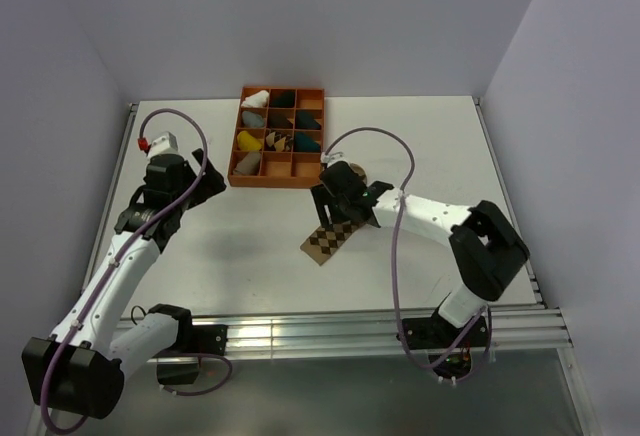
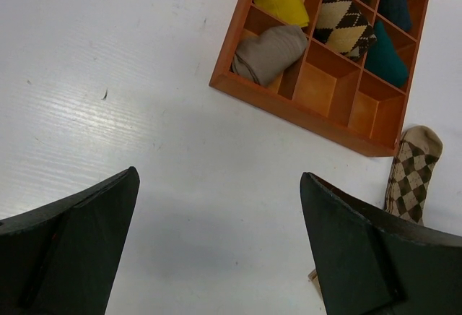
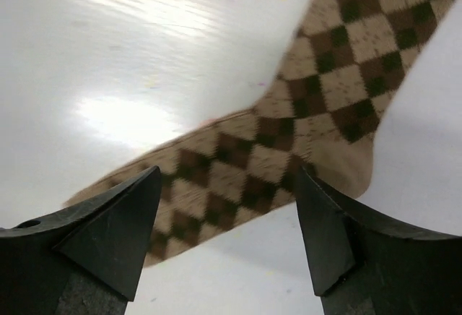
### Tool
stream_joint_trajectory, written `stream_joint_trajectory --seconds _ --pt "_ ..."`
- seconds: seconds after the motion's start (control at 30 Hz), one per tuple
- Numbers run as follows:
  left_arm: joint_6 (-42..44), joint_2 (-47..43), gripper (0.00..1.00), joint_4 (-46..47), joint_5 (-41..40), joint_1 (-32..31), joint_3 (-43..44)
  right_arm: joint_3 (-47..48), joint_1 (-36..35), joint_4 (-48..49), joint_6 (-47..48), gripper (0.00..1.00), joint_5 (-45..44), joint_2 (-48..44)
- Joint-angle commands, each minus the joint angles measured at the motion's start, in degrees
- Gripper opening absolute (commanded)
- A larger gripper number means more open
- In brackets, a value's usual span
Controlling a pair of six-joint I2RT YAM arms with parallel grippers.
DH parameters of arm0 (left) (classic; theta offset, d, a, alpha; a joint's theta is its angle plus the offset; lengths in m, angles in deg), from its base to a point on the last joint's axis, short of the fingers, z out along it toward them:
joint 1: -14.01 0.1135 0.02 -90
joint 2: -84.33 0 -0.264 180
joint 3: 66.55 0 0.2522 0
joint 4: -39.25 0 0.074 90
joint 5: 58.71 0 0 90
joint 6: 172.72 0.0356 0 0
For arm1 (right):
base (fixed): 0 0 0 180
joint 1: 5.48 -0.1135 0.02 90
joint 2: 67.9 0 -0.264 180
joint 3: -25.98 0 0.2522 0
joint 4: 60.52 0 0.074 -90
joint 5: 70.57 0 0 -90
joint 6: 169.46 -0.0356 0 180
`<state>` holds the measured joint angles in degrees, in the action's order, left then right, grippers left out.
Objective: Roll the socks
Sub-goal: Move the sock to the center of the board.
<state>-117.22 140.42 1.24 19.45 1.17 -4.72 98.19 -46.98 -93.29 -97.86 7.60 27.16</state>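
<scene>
Lying flat near the tray (image 1: 275, 182), the argyle sock (image 1: 328, 243) is unrolled; left gripper (image 2: 219, 178) and right gripper (image 3: 227, 174) hold their fingers wide apart, empty.

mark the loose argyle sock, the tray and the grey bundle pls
argyle sock (image 3: 325, 91): right wrist view, on the patterned middle of the flat sock.
tray (image 2: 289, 111): left wrist view, on its near outer wall.
grey bundle (image 2: 271, 53): left wrist view, on the middle of the roll.

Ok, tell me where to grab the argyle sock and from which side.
Probably pinch the argyle sock at its near-left end, coming straight down with the right gripper across its narrow width: it lies flat, so no side offers anything to hold.
</scene>
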Motion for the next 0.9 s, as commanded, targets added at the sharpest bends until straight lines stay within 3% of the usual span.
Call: stream_joint_trajectory --seconds 0.0,0.1,0.17,0.27,0.3,0.57,0.87 --pt "0.6 0.0 0.99 2.5 3.2 1.0 -0.3 -1.3 -5.2 1.4 2.4 0.81 -0.4 -8.4" --pt "0.4 0.1 0.99 2.7 4.3 1.4 -0.3 -4.5 -7.7 1.9 4.3 0.73 1.6 -10.6" --pt "0.2 0.1 0.99 2.9 4.8 1.7 -0.6 -5.3 -10.4 1.3 5.5 0.63 1.5 -10.8" --pt "0.2 0.2 0.99 3.2 5.7 1.9 -0.9 -6.2 -14.2 0.7 7.1 0.4 1.5 -10.6" --pt "0.2 0.3 0.99 3.2 5.7 1.9 -0.9 -6.4 -15.1 0.7 7.5 0.38 1.6 -10.4" --pt "0.1 0.8 0.98 3.2 6.9 2.5 -1.1 -6.5 -20.9 0.7 11.4 0.4 0.7 -6.6" --pt "0.1 1.1 0.98 3.6 7.8 2.9 -1.1 -3.8 -22.5 -1.4 11.4 0.45 -3.8 -1.4"
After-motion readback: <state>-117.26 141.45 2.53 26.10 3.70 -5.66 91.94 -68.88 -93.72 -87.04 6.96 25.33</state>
